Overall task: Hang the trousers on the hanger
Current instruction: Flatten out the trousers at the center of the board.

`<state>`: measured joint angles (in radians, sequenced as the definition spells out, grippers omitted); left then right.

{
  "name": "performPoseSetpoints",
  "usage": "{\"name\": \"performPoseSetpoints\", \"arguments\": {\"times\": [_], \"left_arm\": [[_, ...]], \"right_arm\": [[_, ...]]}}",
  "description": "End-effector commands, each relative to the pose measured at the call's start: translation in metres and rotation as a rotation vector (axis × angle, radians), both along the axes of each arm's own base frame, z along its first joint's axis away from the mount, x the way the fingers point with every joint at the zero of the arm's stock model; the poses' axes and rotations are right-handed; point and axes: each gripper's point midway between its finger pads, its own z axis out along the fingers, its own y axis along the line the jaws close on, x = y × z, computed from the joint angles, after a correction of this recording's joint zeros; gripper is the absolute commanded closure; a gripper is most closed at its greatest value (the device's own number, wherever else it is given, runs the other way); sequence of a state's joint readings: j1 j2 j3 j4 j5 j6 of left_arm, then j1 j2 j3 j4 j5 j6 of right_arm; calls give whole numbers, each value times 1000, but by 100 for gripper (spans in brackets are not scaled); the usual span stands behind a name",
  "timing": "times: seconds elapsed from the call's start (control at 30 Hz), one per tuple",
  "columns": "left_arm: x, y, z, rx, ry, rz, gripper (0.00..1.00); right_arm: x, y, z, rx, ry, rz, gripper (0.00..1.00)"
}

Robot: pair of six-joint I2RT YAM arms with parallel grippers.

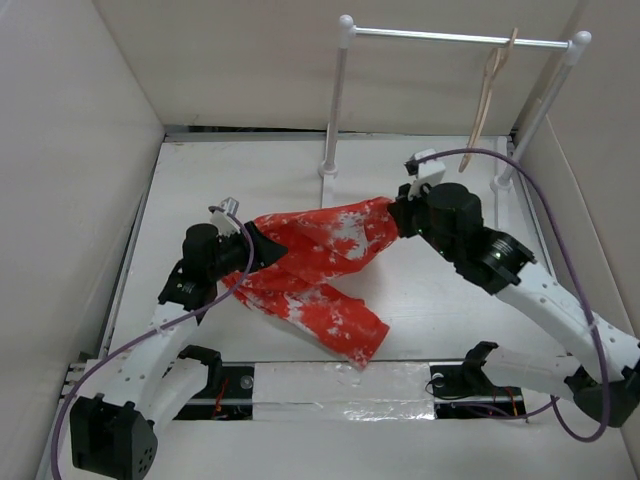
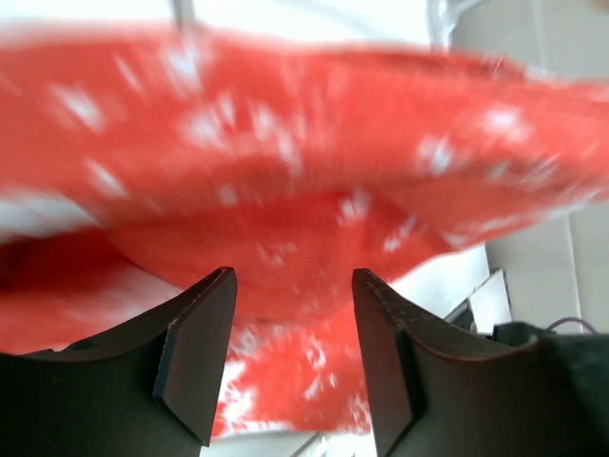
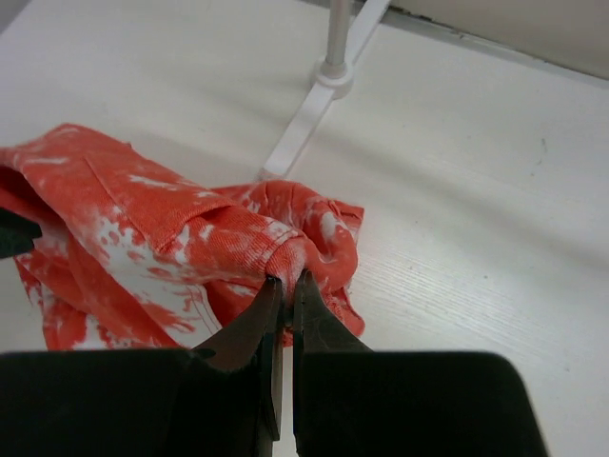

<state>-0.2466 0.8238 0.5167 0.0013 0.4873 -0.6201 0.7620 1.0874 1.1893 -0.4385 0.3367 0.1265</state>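
Trousers (image 1: pixel 320 255), orange-red with white blotches, are near the middle of the counter (image 1: pixel 440 320), stretched between the two arms. The upper part is pulled taut left to right and looks raised off the surface. One leg trails toward the near edge and lies flat, its hem close to the taped strip (image 1: pixel 340 385) at the front.

Right pincer (image 1: pixel 398 215) is pressed together on the right end of the trousers. In the right wrist view the black fingers (image 3: pixel 257 333) meet on a bunched fold of cloth, with no gap between them. The cloth bulges just past the tips.

Left pincer (image 1: pixel 252 247) is at the left end of the trousers. In the left wrist view its fingers (image 2: pixel 195 352) are spread wide, with red cloth filling the frame beyond and between them. That view is blurred, so I cannot tell whether either finger touches the cloth.

Hanger (image 1: pixel 487 95), pale wood, hangs from the right part of the bar on the white rail stand (image 1: pixel 450 38) at the far side of the counter. It is edge-on to the camera, well apart from the trousers, and neither pincer touches it. The right arm's purple cable (image 1: pixel 560 230) loops just below it.
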Motion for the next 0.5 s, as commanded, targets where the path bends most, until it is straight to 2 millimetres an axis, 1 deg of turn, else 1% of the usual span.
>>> {"name": "performPoseSetpoints", "arguments": {"times": [0.0, 0.07, 0.1, 0.13, 0.17, 0.2, 0.23, 0.27, 0.3, 0.33, 0.37, 0.4, 0.43, 0.47], "left_arm": [[17, 0, 58, -3, -175, 3, 51], [15, 3, 71, -7, -203, 19, 43], [17, 8, 73, 5, -207, 52, 40], [12, 13, 67, 22, -180, 77, 34], [11, 19, 58, 38, -158, 109, 32], [14, 29, 51, 56, -139, 181, 31], [10, 36, 42, 68, -111, 216, 30], [7, 41, 27, 80, -66, 248, 29], [7, 47, 18, 89, -36, 293, 28], [3, 49, 10, 66, 1, 322, 27], [-1, 50, -10, 63, 50, 336, 27], [-3, 51, -20, 49, 77, 353, 26], [-1, 48, -23, 22, 80, 359, 24], [-3, 47, -37, 2, 117, 367, 24]], "right_arm": [[-16, -34, 46, 63, -88, -89, 100], [-21, -47, 43, 46, -80, -117, 100], [-19, -55, 41, 40, -76, -143, 100], [-19, -55, 32, 23, -61, -146, 100], [-18, -60, 28, 17, -54, -163, 100], [-20, -63, 26, 23, -55, -171, 100], [-18, -71, 25, 24, -58, -198, 100], [-17, -75, 17, 18, -52, -209, 100], [-19, -80, 22, 34, -71, -216, 100], [-19, -85, 21, 34, -72, -227, 100], [-18, -92, 22, 39, -77, -248, 100], [-18, -93, 20, 40, -74, -243, 100], [-21, -98, 26, 59, -93, -252, 100], [-21, -99, 23, 61, -88, -245, 100]]}}
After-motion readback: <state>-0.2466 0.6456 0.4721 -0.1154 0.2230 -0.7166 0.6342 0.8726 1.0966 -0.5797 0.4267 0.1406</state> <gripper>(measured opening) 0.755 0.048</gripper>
